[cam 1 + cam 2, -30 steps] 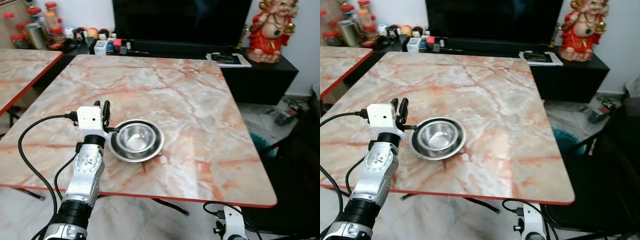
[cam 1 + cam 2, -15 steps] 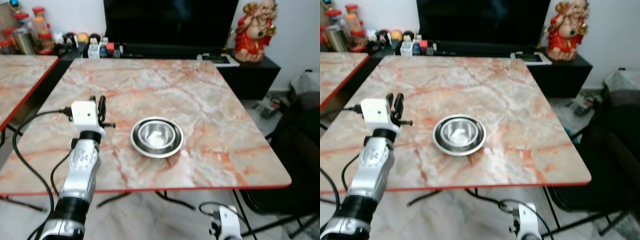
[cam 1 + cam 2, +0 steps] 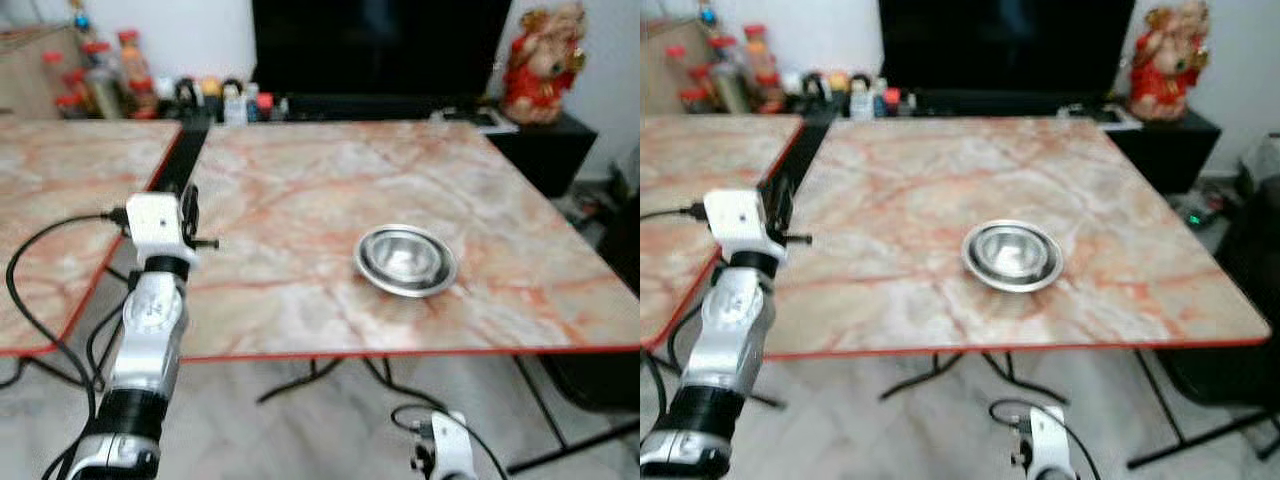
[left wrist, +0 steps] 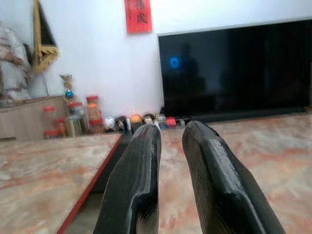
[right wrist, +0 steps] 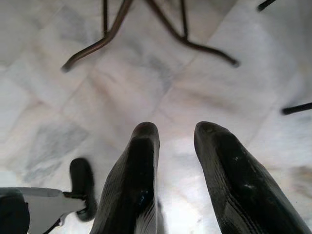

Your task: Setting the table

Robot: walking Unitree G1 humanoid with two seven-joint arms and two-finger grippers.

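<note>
While standing back from the table [image 3: 300,180], keeping the empty left gripper [image 4: 168,146] slightly spread, well apart from the bowl [image 3: 406,260], right gripper [image 5: 175,146] hanging parted over floor.

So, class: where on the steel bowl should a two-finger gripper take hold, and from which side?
Grip the bowl by its thin rim, one finger inside the lip and one outside it. It sits upright and open on the table, so the rim is the only thin edge. The left gripper, raised at the table's left edge, would probably come from that side.
</note>
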